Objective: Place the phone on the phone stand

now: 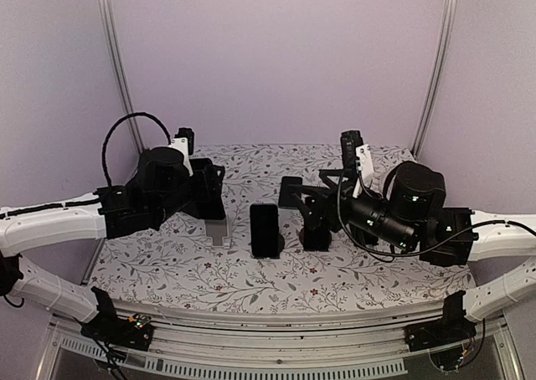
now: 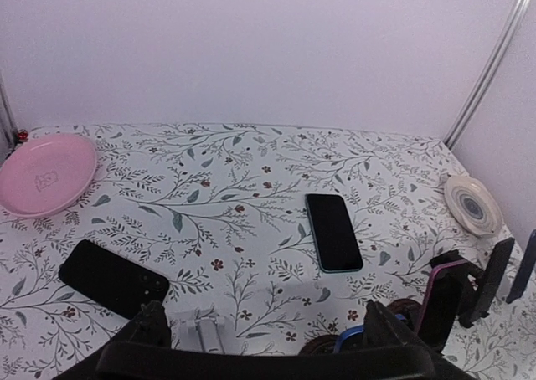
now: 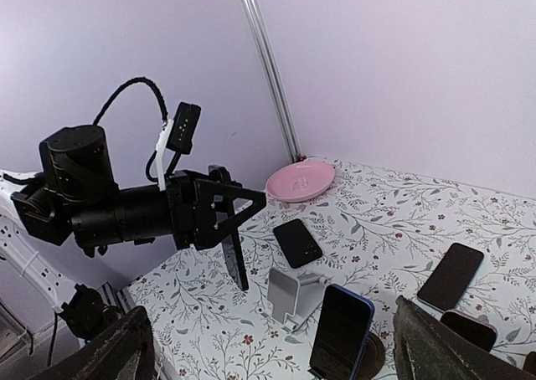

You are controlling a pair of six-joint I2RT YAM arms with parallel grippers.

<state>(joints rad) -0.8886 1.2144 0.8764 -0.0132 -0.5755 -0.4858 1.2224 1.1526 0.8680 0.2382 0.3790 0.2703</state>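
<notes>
Already a blue-edged phone (image 3: 342, 330) stands upright on a dark stand (image 3: 372, 356) low in the right wrist view, while the grey stand (image 3: 289, 295) just left of it is bare. Two more lie flat on the desk (image 2: 209, 162): a black phone (image 2: 113, 278) at lower left of the left wrist view and a teal-edged phone (image 2: 333, 231) near its centre. The left gripper (image 2: 264, 321) is spread wide with a phone in it. The right gripper (image 3: 270, 313) is also apart but empty. If the grey stand is the target, either flat phone looks like a stiff, fairly light slab with slick glass. I would pinch it across the long edges near the middle. Lying flush, it offers only thin sides, so it may skid.
</notes>
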